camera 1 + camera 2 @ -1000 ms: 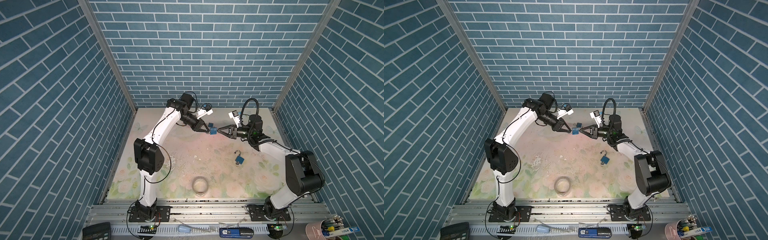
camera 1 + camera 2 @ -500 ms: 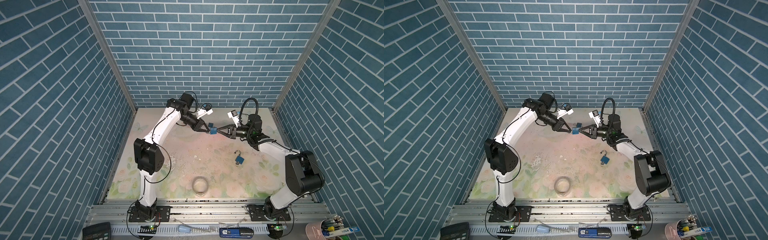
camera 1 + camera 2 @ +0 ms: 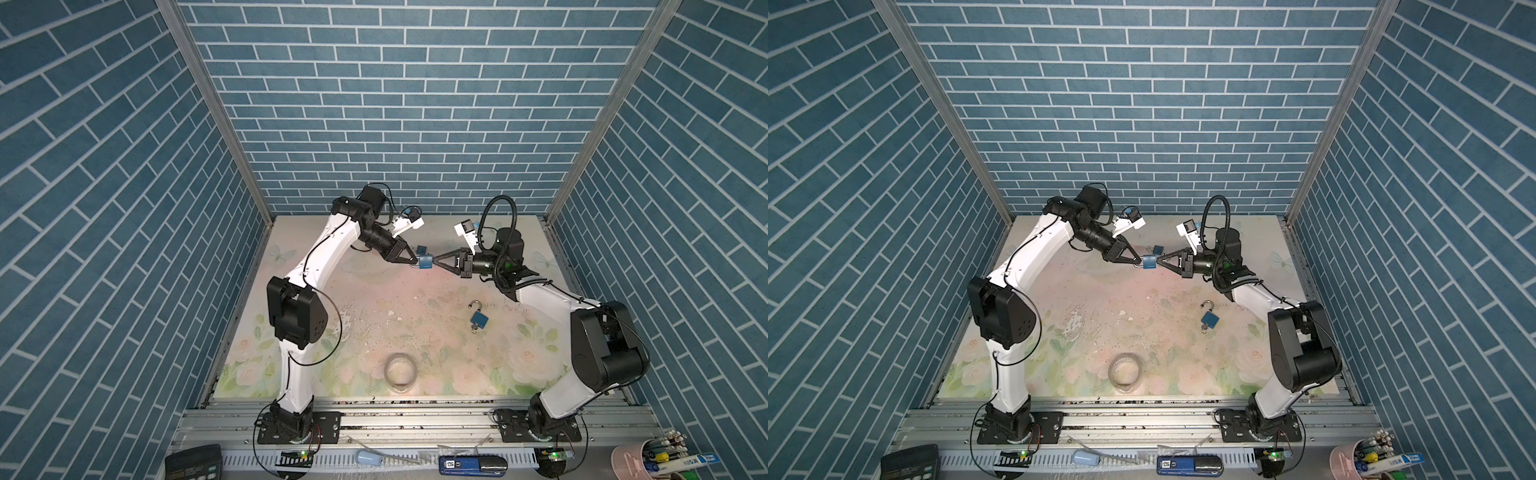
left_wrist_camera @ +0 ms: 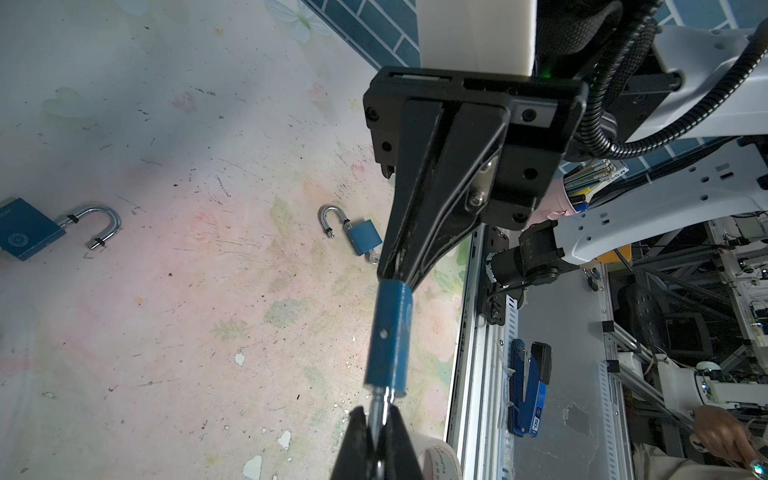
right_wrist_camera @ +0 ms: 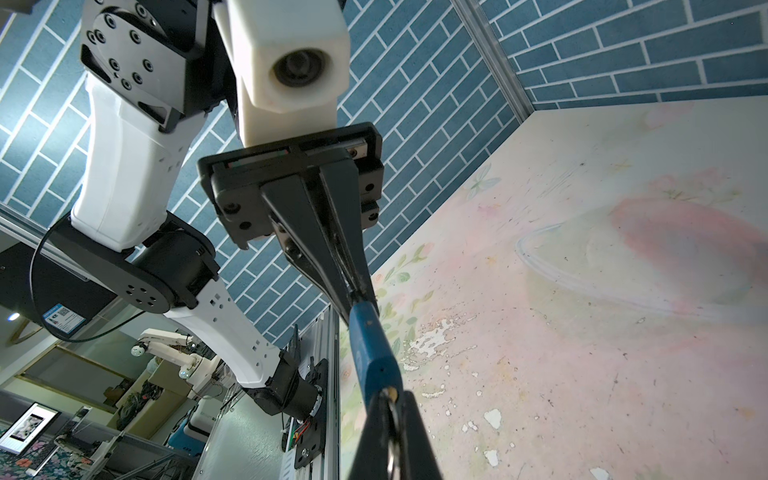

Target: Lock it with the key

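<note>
Blue padlock (image 3: 424, 262) mid-air: L fingers (image 4: 356, 449) pinch shackle (image 4: 376, 409), R fingers (image 5: 372, 440) key (image 5: 390, 393).

Tabletop (image 3: 365, 291): floral, scuffed.
Right padlock (image 3: 479, 319): shackle open, key in.
Rear padlock (image 4: 25, 228): shackle open.
Tape roll (image 3: 400, 371): front.

matt blue padlock (image 4: 388, 332), shiny metal shackle (image 4: 380, 404), scuffed table (image 4: 166, 311)

Surface (image 3: 374, 291) layout: 2 padlocks, 1 roll
Raised padlock (image 3: 426, 262) mid-rear; loose padlock (image 3: 478, 319) right of centre; tape roll (image 3: 400, 371) front centre.
</note>
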{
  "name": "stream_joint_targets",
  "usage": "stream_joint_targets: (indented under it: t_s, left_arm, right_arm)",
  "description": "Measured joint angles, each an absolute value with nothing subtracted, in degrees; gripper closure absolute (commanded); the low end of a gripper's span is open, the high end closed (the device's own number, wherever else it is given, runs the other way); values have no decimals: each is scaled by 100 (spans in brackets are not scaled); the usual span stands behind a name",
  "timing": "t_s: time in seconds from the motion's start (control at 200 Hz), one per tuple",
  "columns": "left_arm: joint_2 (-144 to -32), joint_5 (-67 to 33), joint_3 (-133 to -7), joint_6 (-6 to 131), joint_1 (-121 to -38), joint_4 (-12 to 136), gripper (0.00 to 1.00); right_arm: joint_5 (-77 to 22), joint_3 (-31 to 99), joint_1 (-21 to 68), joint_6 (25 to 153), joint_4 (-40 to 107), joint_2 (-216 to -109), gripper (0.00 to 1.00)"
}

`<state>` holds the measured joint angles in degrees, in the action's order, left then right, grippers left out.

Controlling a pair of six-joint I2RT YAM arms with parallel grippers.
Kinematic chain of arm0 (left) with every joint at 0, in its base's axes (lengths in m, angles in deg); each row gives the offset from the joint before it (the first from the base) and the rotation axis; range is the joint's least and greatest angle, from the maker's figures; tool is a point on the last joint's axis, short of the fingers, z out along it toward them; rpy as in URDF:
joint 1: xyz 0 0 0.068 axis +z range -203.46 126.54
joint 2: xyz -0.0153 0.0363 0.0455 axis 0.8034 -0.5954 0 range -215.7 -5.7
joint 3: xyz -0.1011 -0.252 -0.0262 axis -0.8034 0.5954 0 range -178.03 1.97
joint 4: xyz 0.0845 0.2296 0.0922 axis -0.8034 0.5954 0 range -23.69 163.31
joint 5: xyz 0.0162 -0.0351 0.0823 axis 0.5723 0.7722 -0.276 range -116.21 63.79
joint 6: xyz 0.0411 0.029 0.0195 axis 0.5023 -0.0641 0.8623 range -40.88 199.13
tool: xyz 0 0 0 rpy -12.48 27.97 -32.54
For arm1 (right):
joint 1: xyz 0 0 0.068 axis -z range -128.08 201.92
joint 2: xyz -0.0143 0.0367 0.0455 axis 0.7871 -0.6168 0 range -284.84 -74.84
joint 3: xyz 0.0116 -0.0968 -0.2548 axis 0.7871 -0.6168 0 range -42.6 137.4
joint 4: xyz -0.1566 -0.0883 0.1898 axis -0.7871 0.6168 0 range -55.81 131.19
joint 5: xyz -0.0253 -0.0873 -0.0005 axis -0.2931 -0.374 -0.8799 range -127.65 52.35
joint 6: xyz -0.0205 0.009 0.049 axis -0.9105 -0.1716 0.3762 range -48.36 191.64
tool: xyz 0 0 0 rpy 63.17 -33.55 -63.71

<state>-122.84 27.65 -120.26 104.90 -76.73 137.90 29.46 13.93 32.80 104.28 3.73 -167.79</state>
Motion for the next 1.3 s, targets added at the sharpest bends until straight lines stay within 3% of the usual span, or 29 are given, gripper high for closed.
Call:
stream_joint_targets:
  t_s: [0.495, 1.3]
  left_arm:
    - [-12413, 3218, -12024, 10727, -7664, 13646, 100]
    - [-12470, 2980, -12026, 10724, -7458, 13825, 100]
  right_arm:
    - [2900, 1184, 3497, 10006, 592, -16484, 100]
    - [2747, 980, 3877, 9829, 830, -16457, 100]
